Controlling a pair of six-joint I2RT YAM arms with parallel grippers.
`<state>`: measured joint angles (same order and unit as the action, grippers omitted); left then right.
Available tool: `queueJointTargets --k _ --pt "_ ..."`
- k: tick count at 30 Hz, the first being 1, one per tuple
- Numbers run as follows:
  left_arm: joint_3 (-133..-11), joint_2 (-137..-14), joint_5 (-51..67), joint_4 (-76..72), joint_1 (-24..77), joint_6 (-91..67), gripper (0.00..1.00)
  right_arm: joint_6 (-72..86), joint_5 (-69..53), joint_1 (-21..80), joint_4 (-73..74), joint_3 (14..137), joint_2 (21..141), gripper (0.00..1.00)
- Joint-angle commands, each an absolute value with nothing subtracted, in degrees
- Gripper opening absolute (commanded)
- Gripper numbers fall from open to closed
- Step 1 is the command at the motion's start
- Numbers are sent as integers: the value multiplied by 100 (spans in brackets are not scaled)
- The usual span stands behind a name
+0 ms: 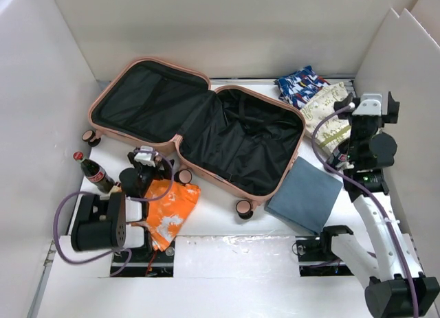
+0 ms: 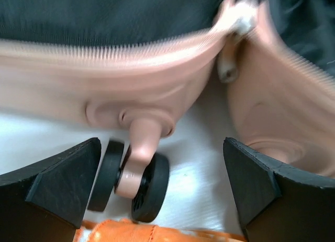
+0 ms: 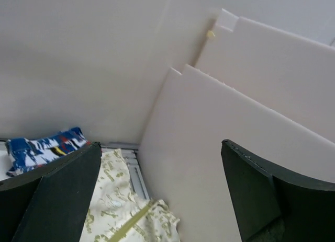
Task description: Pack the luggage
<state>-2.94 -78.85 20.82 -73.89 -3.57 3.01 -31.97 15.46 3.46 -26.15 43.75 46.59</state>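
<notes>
Our left claw [image 2: 162,148] gapes wide, facing a caster wheel [image 2: 137,185] of the luggage [image 1: 240,136] (orange cloth [image 2: 131,232] near it); our right claw [image 3: 161,145] gapes empty.

The table [image 1: 227,229] is overlooked from above; the luggage [image 1: 240,139] wheel [image 2: 149,187] and cream cloth [image 3: 112,195] are shared, close-up, by the wrist views.

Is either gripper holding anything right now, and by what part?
Nothing is held. The left gripper is open, facing a wheel of the luggage; the right gripper is open, facing the wall above a cream cloth.
</notes>
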Motion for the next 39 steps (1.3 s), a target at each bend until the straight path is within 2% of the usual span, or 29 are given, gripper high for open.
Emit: queueJointTargets --k 1,3,6,8,11,12,13,14,16,19,23,26,30,33,39 --pt "552 -7078 2995 -10811 -475 535 100 -3385 2232 352 -1503 4702 4746 100" --pt "1052 -6820 3698 -11888 -475 789 100 -3174 2180 352 -1503 4702 4693 100" --pt "731 -6329 3807 -11612 -414 651 100 -2742 2259 352 -1450 4702 4641 100" --pt "239 -6092 3806 -11025 -352 842 100 -2742 1891 352 -1049 4807 4641 100" --pt "-717 -5110 3683 -8709 -352 931 100 -2681 1723 352 -119 5228 4746 100" --pt "-1130 -4489 3683 -7640 -352 1106 100 -2507 1810 352 147 5508 4807 100" --pt "-1595 -4326 3874 -5480 -352 1629 100 -2374 1924 299 410 5667 4808 100" --pt "-2357 -4272 3972 -4814 -291 1704 100 -2277 2125 299 683 5834 4869 100" --pt "-2924 -4211 3825 -3619 -290 1705 100 -2041 2179 221 1544 6412 5026 100" --pt "-3690 -4210 3753 -2982 -290 1835 100 -1690 2180 80 2862 7369 5464 100" --pt "-4621 -4577 3877 -1421 -290 2109 100 -1222 1926 -114 4191 8191 5888 100" --pt "-5369 -4825 3649 -477 -290 2320 100 -977 1530 -281 4579 8191 5889 100" --pt "-5511 -4563 2506 164 -237 2784 100 -800 1389 -562 4649 7719 5669 100" --pt "-5660 -4501 2382 667 -237 3427 100 -616 1389 -677 4649 7393 5616 100" --pt "-5529 -4500 2487 1265 -185 2797 100 -317 1573 -852 4036 6628 5502 97"
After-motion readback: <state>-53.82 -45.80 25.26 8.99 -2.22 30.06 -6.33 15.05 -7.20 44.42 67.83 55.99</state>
